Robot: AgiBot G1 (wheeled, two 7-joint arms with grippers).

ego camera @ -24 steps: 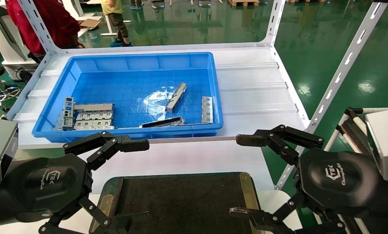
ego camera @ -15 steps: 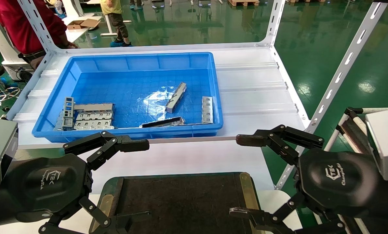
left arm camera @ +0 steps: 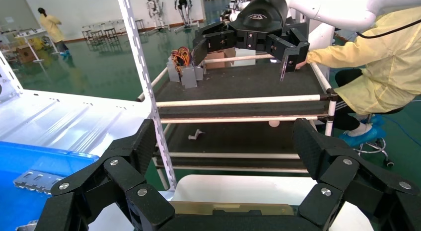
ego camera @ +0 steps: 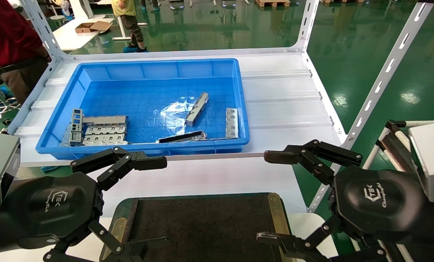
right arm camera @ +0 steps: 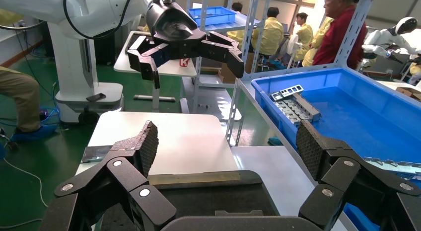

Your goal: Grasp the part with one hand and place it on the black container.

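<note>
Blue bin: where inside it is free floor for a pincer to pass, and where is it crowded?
The blue bin has bare floor along its far wall and in the middle left. The near left corner is crowded with cage blocks. The part, a dark bar and a slotted strip fill the near right.

A factory or robotics workshop: glossy green floor (ego camera: pixel 366 43), white slotted-steel shelving (ego camera: pixel 387 69), a blue parts bin (ego camera: pixel 147 69) holding metal components, workers in yellow coats (right arm camera: pixel 278 35), and other white robots (right arm camera: pixel 74 22) nearby.

left end effector (ego camera: pixel 158 200) and right end effector (ego camera: pixel 269 196) hover, fingers spread.
</note>
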